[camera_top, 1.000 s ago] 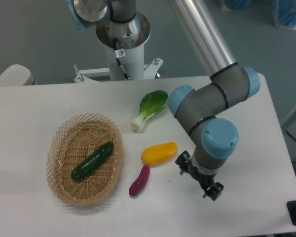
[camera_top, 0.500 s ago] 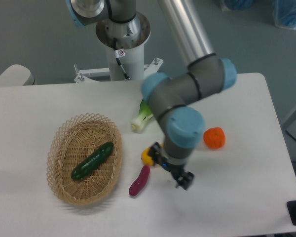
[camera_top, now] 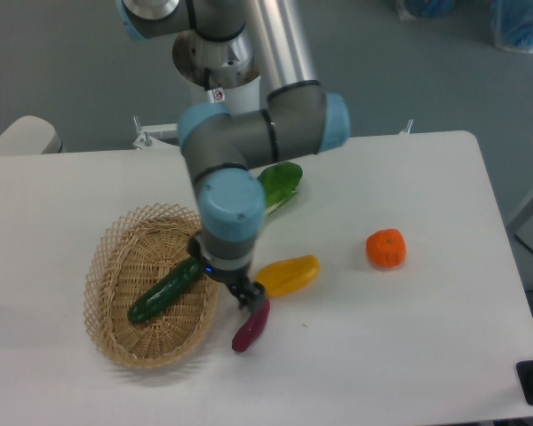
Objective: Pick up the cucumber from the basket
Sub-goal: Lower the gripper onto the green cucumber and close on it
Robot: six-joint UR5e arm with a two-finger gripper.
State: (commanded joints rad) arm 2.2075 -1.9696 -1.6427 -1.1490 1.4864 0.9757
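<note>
Directly below the wrist, the claw (camera_top: 247,297) hung over the right rim of the basket (camera_top: 107,266), where you saw its dark fingers only partly, against the purple eggplant-like piece; you could not tell whether they stood apart or together, and nothing was visibly clamped between them. To the left of the claw, the cucumber (camera_top: 166,288) lay inside the basket on the woven floor, set diagonally with its upper end pointing toward the claw and its lower end toward the basket's middle. That upper end lay just beside the wrist housing; you could not tell whether the two touched. Immediately below the claw, the purple eggplant-like piece (camera_top: 250,326) rested on the table (camera_top: 426,337), just outside the basket rim. To the right of the claw, close by, lay the yellow vegetable (camera_top: 287,275). Farther right, well apart, sat the orange item (camera_top: 386,248). Behind the claw, the bok choy (camera_top: 279,184) showed partly, its lower portion hidden by the arm (camera_top: 249,142).
</note>
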